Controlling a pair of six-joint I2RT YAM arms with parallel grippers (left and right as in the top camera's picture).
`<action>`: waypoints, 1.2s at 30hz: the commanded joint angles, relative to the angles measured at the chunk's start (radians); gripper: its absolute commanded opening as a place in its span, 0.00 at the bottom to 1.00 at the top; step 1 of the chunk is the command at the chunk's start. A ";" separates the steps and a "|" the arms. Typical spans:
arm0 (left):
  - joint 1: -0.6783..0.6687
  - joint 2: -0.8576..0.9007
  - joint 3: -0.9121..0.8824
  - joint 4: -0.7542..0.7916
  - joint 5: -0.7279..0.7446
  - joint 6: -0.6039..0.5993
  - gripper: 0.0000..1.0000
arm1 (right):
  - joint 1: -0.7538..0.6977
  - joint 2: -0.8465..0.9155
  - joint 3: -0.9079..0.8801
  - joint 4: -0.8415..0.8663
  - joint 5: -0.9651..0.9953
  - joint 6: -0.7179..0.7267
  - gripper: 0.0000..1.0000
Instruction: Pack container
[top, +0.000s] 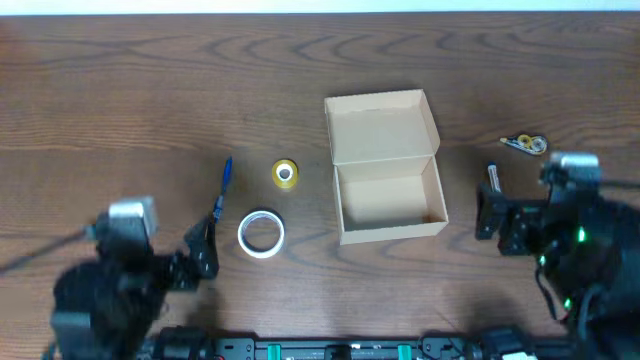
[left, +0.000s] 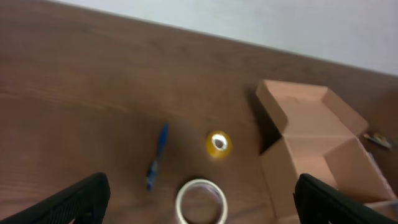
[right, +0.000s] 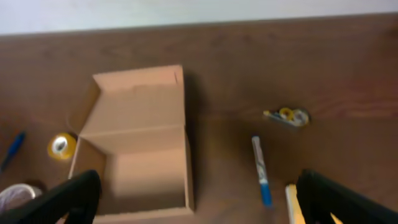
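Observation:
The container is a tan cardboard box at the table's middle, lid flap open toward the far side, inside empty. It also shows in the left wrist view and the right wrist view. My left gripper is open and empty at the front left, with a white tape roll on the table just ahead of its fingers. My right gripper is open and empty to the right of the box.
A yellow tape roll and a blue pen lie left of the box. A blue-tipped marker and a small yellow and white dispenser lie to its right. A yellow object sits by my right finger.

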 joint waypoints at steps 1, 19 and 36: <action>-0.003 0.116 0.074 -0.011 0.138 -0.004 0.95 | -0.004 0.068 0.090 -0.059 0.024 -0.034 0.99; -0.003 0.172 0.092 -0.092 0.256 -0.038 0.95 | -0.004 0.070 0.105 -0.166 -0.048 -0.029 0.99; -0.003 0.172 0.092 -0.120 0.204 -0.042 0.95 | -0.098 0.373 0.032 -0.286 0.188 0.121 0.99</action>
